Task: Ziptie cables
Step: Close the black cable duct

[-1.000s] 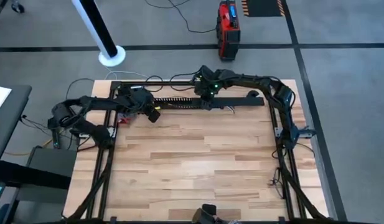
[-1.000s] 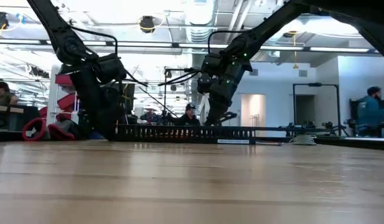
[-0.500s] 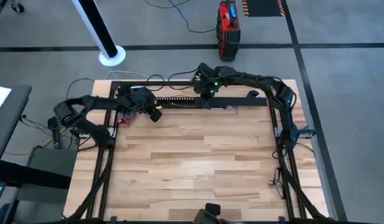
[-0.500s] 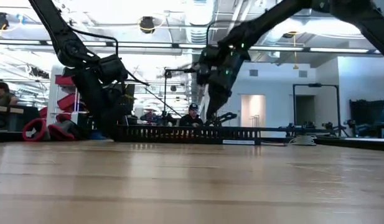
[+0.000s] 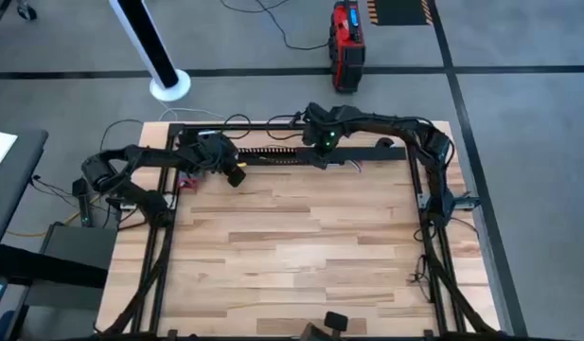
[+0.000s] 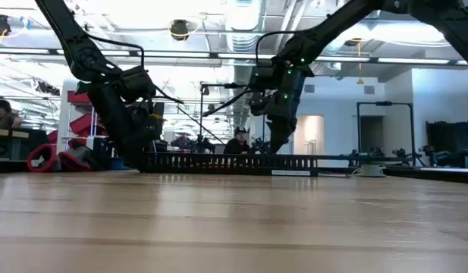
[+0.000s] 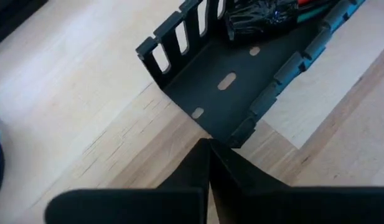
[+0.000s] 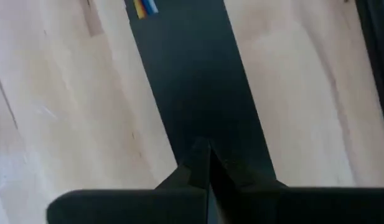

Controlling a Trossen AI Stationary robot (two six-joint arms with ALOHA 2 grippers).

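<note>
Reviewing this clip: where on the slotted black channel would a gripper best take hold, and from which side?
Probably a slotted side wall near the channel's open end, from above, one finger inside and one outside. It lies open side up on the table, so its thin upright walls can be pinched; its floor sits flat.

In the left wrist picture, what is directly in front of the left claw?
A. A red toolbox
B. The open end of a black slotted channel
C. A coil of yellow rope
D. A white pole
B: the left claw, with fingers together, points at the open end of the black slotted channel, whose comb-like walls and floor holes are visible; the cables lie farther inside it.
</note>
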